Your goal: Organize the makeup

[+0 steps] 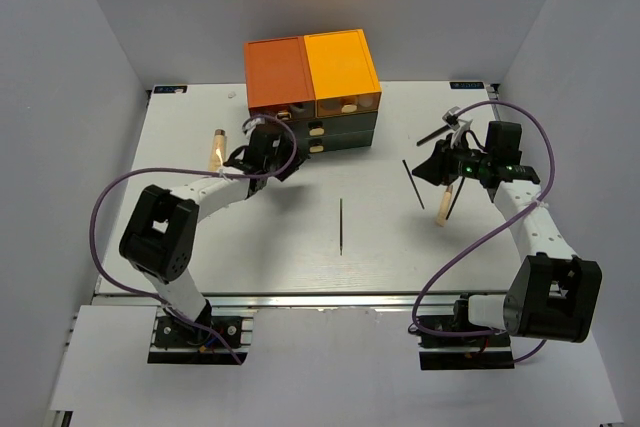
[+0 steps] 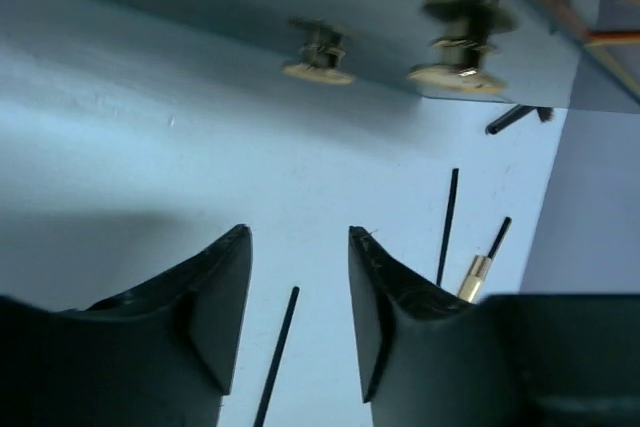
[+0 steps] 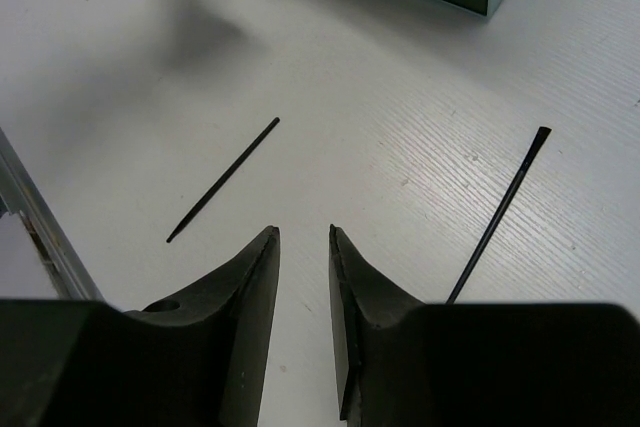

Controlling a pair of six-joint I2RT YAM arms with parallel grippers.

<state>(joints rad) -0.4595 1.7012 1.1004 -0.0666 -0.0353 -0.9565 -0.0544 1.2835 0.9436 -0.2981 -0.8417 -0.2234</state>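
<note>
Three thin black sticks lie on the white table: one in the middle [image 1: 341, 225], one right of it [image 1: 412, 182], and one [image 1: 455, 197] beside a beige tube [image 1: 441, 209]. Another beige tube [image 1: 215, 147] lies at the left. My left gripper [image 1: 275, 162] is open and empty, just in front of the drawer box; a stick [image 2: 278, 352] shows between its fingers. My right gripper [image 1: 432, 169] is open and empty above bare table, between two sticks [image 3: 222, 179] [image 3: 497, 215]. The sponges, puff and jar are out of view.
The orange-and-dark drawer box [image 1: 312, 87] stands at the back middle; its knobs [image 2: 318, 52] face the left gripper. A black-handled brush [image 1: 440, 130] lies at the back right. White walls enclose the table on three sides.
</note>
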